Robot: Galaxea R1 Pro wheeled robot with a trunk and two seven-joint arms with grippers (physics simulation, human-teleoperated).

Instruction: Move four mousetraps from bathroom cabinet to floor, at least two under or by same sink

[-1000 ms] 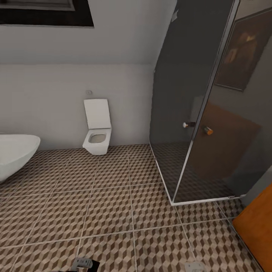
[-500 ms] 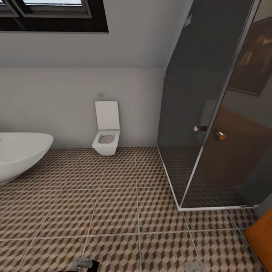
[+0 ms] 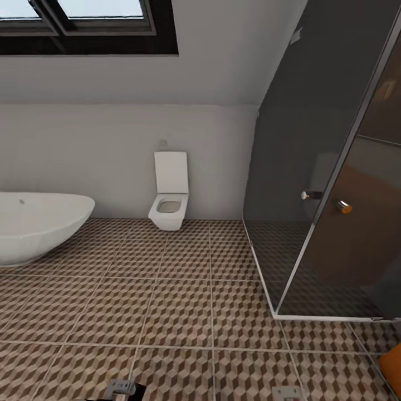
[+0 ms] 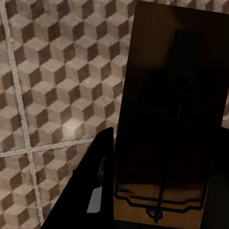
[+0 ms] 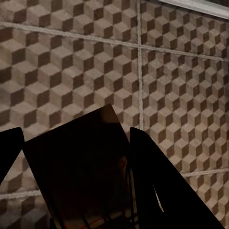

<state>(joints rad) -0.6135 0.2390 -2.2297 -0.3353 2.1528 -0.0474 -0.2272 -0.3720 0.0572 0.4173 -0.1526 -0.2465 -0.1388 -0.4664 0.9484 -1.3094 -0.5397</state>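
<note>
In the left wrist view, a dark brown mousetrap (image 4: 171, 109) with a thin wire frame sits in my left gripper (image 4: 164, 138), which is shut on it. One black finger (image 4: 98, 181) presses its side. My right gripper (image 5: 76, 131) is shut on another mousetrap (image 5: 81, 167), held tilted between two black fingers (image 5: 157, 186). Both hang above the cube-patterned bathroom floor (image 3: 178, 312). A sliver of orange-brown wood, apparently the cabinet (image 3: 392, 361), shows at the head view's lower right edge. The sink is out of view.
A white rounded bathtub (image 3: 39, 225) stands at the left and a white square toilet (image 3: 169, 203) against the back wall. A dark glass shower enclosure (image 3: 328, 211) with a knob fills the right. Grey parts of my arms (image 3: 120, 387) peek in at the bottom edge.
The camera has turned left: bathtub, toilet and shower have slid right in the picture, more of the window shows, and the orange wood has nearly left the view.
</note>
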